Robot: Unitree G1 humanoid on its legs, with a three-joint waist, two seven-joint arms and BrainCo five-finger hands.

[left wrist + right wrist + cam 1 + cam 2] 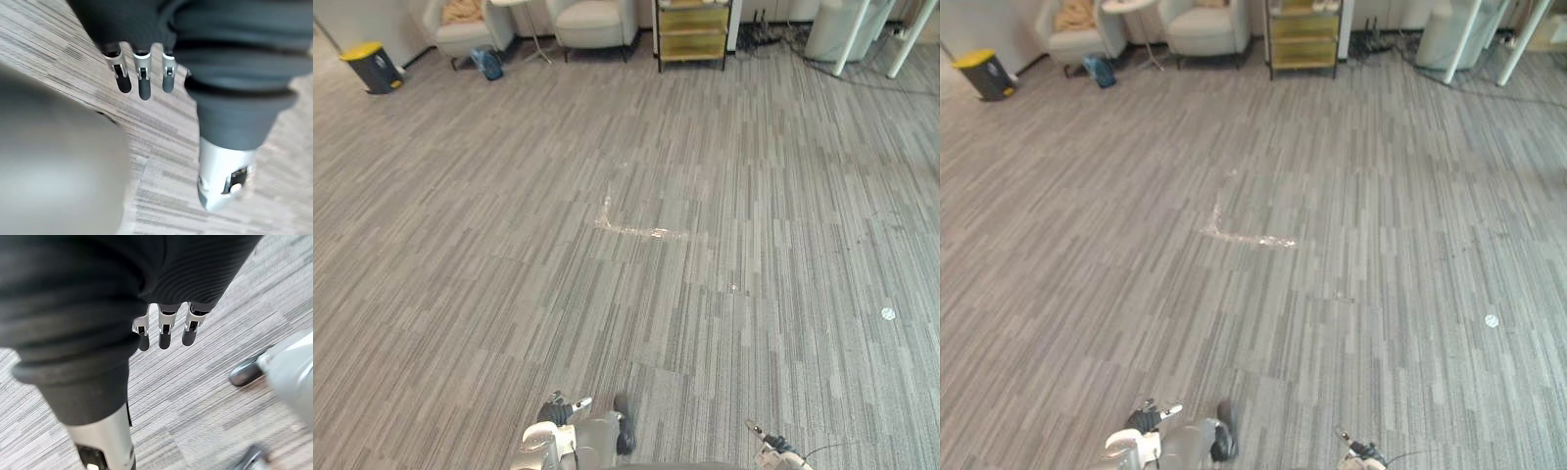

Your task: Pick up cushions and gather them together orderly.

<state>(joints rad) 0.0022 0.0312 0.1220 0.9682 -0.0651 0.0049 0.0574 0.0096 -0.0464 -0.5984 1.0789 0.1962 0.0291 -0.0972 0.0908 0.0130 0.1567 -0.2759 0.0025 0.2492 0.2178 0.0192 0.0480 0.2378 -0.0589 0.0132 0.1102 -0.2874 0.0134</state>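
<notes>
The cushion, a soft tan one (pixel 462 12), lies on the seat of a pale grey armchair (pixel 460 37) at the upper left of the frame. It is far away from both hands and too small to tell more about it. A second pale grey armchair (pixel 594 22) stands near the first one, at the top of the frame. A small round white side table (pixel 530 29) stands between the two chairs.

A dark bin with a yellow lid (pixel 372 67) stands on the floor at the far upper left. A small blue thing (pixel 487 64) lies on the floor just beside the first armchair. A yellow shelf cart with a dark frame (pixel 693 31) stands at the top middle. White slanted legs (pixel 854 39) show at the upper right.

The grey striped carpet floor (pixel 509 245) takes up the middle of the frame. A shiny strip of clear tape (pixel 631 228) is stuck on it near the middle. A small white round spot (pixel 888 313) sits on the carpet at the right.

The left hand (pixel 141 73) hangs over the carpet with its fingers straight and loose, so it is open. The right hand (pixel 165 325) hangs over the carpet too, and its fingers are straight and open as well.
</notes>
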